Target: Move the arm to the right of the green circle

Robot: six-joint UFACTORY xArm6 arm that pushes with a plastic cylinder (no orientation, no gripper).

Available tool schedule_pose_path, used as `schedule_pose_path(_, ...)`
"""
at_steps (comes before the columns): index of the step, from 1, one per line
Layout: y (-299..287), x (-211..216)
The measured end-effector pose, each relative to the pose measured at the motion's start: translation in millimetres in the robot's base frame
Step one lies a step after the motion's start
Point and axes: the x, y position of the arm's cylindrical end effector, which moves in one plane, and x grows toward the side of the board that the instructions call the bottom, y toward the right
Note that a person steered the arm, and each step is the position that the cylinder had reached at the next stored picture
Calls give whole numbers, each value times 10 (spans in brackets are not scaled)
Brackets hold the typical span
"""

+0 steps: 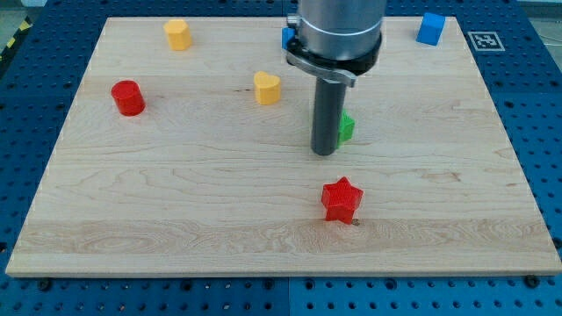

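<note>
My tip (325,153) rests touching the left of a small green plastic block (346,128) it half hides, shape unclear; bare wooden board (457,175) lies rightward — elsewhere two red, two yellow, two blue blocks.

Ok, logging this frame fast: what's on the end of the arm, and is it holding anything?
No hand: just a rod. My tip holds nothing; it sits at the view's left of the green block, partly hiding it.

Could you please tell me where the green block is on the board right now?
The green block sits just right of the board's centre, mostly hidden behind my tip, above the red star and right of the yellow heart.
</note>
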Motion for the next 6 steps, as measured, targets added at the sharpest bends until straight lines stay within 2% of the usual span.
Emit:
schedule_pose_path(1, 88, 0)
schedule_pose_path(3, -592, -30)
schedule_pose_path(6, -128, -305)
